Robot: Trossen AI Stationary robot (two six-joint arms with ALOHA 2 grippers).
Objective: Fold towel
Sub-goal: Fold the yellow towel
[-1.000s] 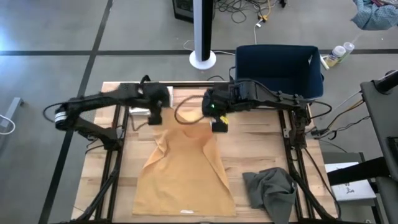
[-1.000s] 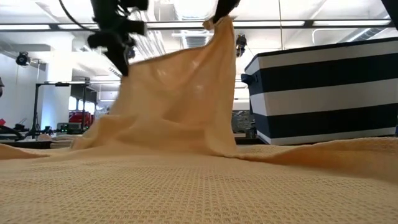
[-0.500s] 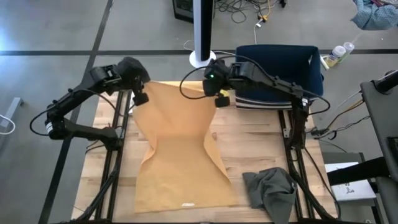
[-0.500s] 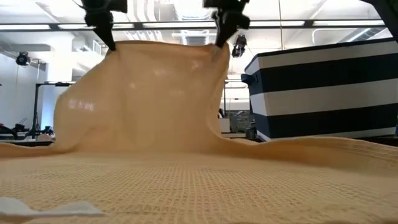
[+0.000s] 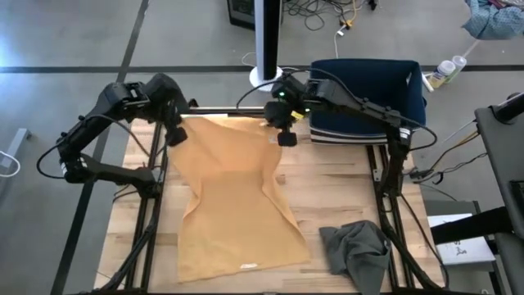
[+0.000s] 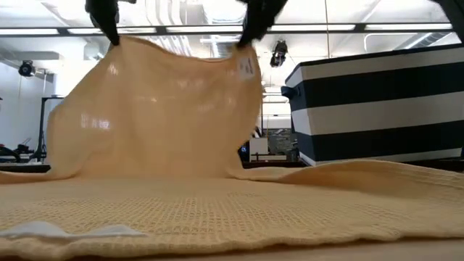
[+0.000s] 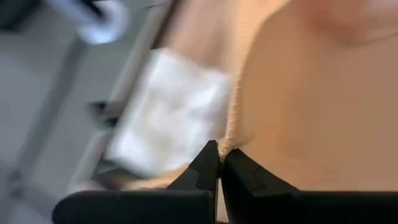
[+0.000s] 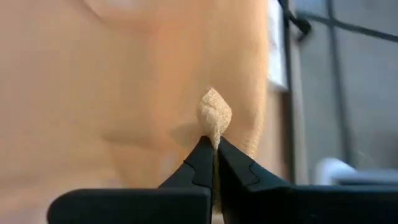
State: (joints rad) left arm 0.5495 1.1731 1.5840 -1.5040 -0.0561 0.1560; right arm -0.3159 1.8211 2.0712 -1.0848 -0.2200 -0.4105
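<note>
A tan waffle-weave towel (image 5: 237, 205) has its near half flat on the wooden table (image 5: 344, 192) and its far half raised like a curtain (image 6: 159, 109). My left gripper (image 5: 176, 136) is shut on the towel's far left corner. My right gripper (image 5: 286, 138) is shut on the far right corner. Both hang above the table's far edge, and the low view shows them as left gripper (image 6: 111, 35) and right gripper (image 6: 244, 40). A small white tag (image 6: 246, 67) hangs just under the right corner. My left gripper pinches the towel's far left corner at its edge (image 7: 231, 138) between its two fingertips (image 7: 211, 163), slanting down from above. That corner is lifted clear, and the cloth hangs below it and runs down to the table. My right gripper pinches the far right corner, with a small bunched tip (image 8: 214, 114) poking out past the shut fingertips (image 8: 202, 163). The fingers slant down from above. The corner is lifted clear, the top edge sags slightly toward the other gripper, and the cloth hangs down.
A crumpled grey cloth (image 5: 357, 251) lies at the table's near right. A dark blue, white-striped bin (image 5: 368, 92) stands beyond the far right corner. A white pole base (image 5: 266, 79) stands behind the far edge. A white pad (image 7: 166, 118) lies below the left gripper.
The left gripper has risen, and both grippers have gone toward the table's far edge with the towel's far corners, the left one also swinging left, so they stand farther apart. The towel's far half, narrow and gathered before, is now spread wide and hangs; its near half stays on the table.
</note>
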